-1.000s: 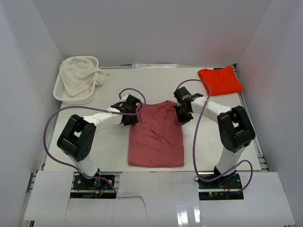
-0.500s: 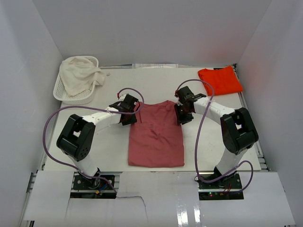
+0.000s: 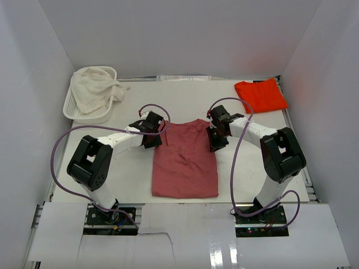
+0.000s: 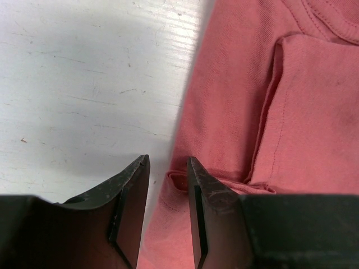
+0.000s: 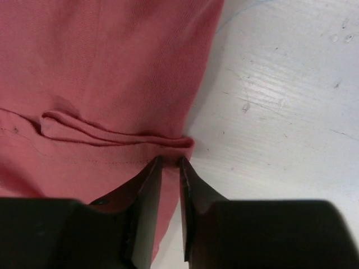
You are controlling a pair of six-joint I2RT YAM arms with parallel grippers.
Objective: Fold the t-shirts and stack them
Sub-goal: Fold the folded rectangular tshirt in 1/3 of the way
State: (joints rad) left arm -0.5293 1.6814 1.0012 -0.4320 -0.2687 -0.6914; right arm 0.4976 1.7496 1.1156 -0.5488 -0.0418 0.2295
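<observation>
Pincers first: the left pincer (image 4: 168,159) has its jaws spread with a clear gap, lowered over the left edge of the rose-red t-shirt (image 4: 235,101). The hem line of that edge runs into the gap, with bare table (image 4: 84,73) on one side and cloth on the other. A small rumpled fold sits right at the inner jaw.

The right pincer (image 5: 170,159) has its jaws almost pressed together, only a slit between them. Their tips sit at a bunched fold on the shirt's right edge; whether cloth is caught in the slit I cannot tell.

The rose-red shirt lies flat in the middle of the table between the two arms, folded into a long rectangle with its collar at the far end. The orange-red t-shirt (image 3: 261,95) lies folded in the far right corner, well apart. A white lattice basket (image 3: 70,106) in the far left corner holds a crumpled white cloth (image 3: 95,89).
</observation>
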